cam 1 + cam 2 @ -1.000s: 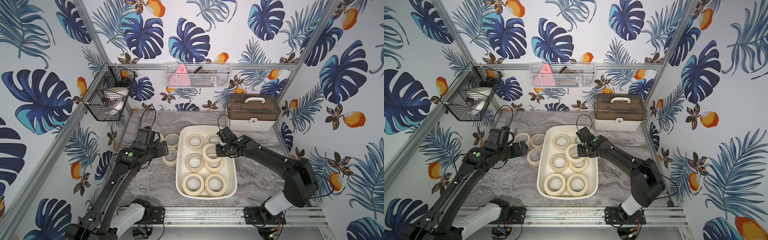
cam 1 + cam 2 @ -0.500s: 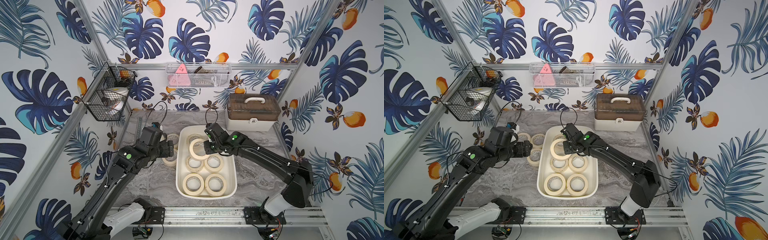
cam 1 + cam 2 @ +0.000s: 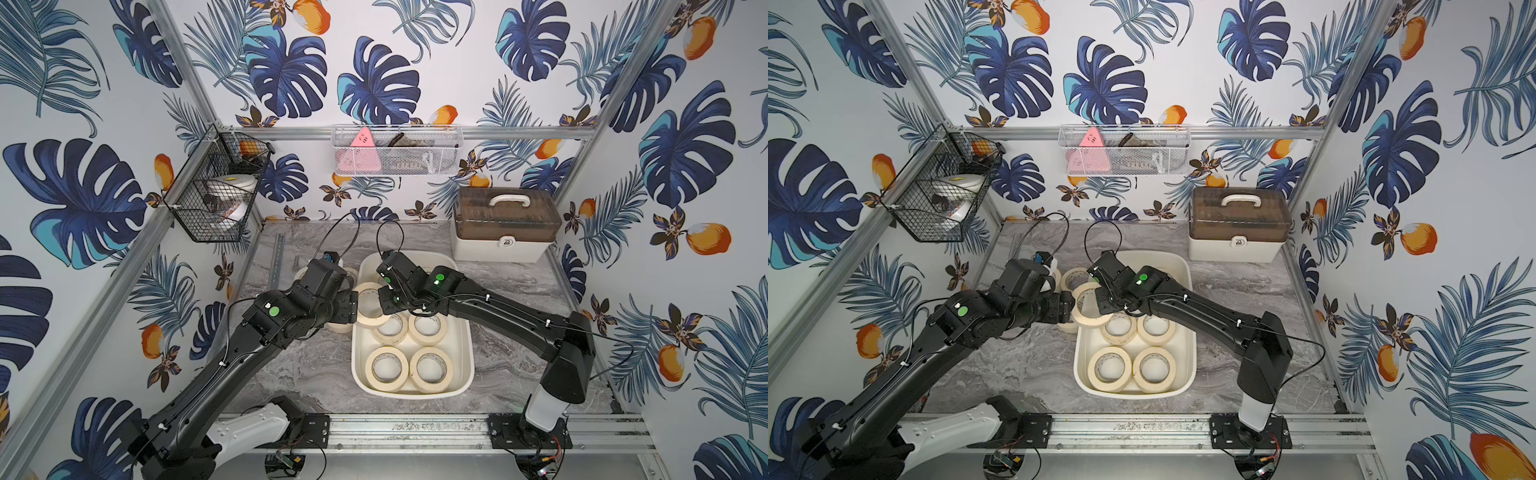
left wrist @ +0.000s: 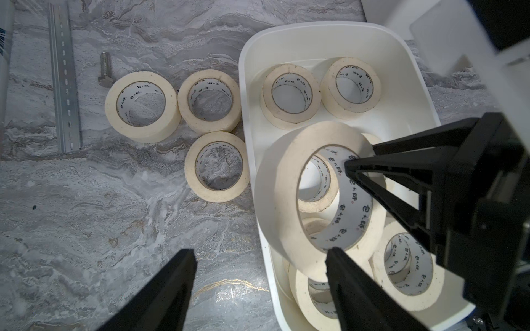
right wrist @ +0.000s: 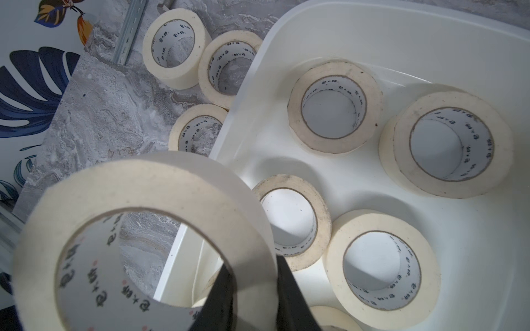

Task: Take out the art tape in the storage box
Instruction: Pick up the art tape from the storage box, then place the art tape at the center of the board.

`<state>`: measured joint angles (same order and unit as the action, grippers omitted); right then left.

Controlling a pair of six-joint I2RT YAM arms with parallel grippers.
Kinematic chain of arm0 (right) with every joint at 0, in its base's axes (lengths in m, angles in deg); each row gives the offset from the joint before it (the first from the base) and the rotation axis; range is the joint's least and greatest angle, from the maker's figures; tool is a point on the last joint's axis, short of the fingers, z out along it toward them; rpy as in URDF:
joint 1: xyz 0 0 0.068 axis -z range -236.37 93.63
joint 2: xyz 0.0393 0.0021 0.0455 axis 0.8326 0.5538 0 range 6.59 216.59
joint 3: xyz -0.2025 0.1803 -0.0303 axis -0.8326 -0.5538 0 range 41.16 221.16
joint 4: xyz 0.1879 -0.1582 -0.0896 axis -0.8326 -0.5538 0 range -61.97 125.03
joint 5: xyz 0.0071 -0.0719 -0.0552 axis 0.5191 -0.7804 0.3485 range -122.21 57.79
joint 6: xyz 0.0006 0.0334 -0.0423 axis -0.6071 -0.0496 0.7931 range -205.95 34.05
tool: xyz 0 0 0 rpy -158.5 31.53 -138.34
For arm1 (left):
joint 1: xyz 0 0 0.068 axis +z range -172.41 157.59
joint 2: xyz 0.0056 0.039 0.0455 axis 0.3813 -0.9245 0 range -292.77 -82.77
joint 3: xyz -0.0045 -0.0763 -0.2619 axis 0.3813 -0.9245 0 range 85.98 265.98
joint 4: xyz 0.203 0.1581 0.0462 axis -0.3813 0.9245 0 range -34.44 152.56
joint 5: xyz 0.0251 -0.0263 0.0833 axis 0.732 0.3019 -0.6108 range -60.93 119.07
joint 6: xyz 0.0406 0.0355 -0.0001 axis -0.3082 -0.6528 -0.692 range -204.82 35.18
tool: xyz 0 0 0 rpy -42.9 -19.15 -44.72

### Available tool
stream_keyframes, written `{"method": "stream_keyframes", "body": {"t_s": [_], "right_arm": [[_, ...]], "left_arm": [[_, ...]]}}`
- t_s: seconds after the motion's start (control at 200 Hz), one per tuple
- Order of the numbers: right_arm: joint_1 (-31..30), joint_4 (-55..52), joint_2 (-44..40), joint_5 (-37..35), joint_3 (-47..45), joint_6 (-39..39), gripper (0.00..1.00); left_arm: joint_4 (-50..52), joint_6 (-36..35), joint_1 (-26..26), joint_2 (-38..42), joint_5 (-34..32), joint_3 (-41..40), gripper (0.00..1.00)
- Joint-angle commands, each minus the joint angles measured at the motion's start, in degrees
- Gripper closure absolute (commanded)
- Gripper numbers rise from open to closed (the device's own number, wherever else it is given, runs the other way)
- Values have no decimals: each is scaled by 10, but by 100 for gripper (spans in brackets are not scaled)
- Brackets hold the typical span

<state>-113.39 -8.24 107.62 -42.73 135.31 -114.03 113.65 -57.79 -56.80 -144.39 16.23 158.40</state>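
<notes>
While the right gripper (image 5: 253,283) pinches tight the wall of one art tape roll (image 4: 275,183), one finger through its hole, tilted above the storage box (image 3: 415,392) rim, left gripper (image 4: 261,252) jaws stand wide, one finger just beside that roll, gripping nothing. Other rolls (image 3: 430,368) lie in the box.

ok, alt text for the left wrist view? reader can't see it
The right gripper holds a cream tape roll raised over the edge of the storage box, one finger through its hole, with the open left gripper nearby. Three more rolls, a bolt and a metal rail lie on the table beside the box; others sit inside.
</notes>
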Motion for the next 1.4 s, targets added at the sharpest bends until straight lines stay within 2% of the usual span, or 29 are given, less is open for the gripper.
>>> {"method": "stream_keyframes", "body": {"t_s": [0.0, 0.265, 0.425, 0.555, 0.635, 0.846, 0.996, 1.171, 1.261, 1.391], "right_arm": [[-7, 25, 7, 3, 13, -16, 89], [-21, 29, 16, 6, 18, -21, 88], [-26, 31, 16, 5, 16, -21, 87], [-28, 34, 13, 3, 12, -23, 85], [-30, 35, 9, 0, 9, -23, 84], [-31, 40, -1, -5, -1, -26, 78], [-31, 53, -13, 2, -16, -33, 64], [-28, 63, -38, 7, -32, -39, 46], [-27, 65, -51, 3, -40, -33, 37], [-26, 57, -69, -30, -49, -32, 30]], "left_arm": [[-5, 7, -11, -9, -29, -5, 21], [-31, 8, -18, -32, -52, -40, 32], [-49, 9, -18, -35, -56, -60, 43], [-53, 10, -18, -45, -59, -65, 63], [-60, 12, -18, -47, -58, -71, 67], [-71, 18, -18, -44, -61, -78, 89], [-70, 24, -18, -42, -60, -78, 100], [-76, 33, -17, -37, -62, -79, 100], [-66, 49, -17, -41, -84, -73, 100], [-41, 70, -17, -58, -119, -53, 100]]}}
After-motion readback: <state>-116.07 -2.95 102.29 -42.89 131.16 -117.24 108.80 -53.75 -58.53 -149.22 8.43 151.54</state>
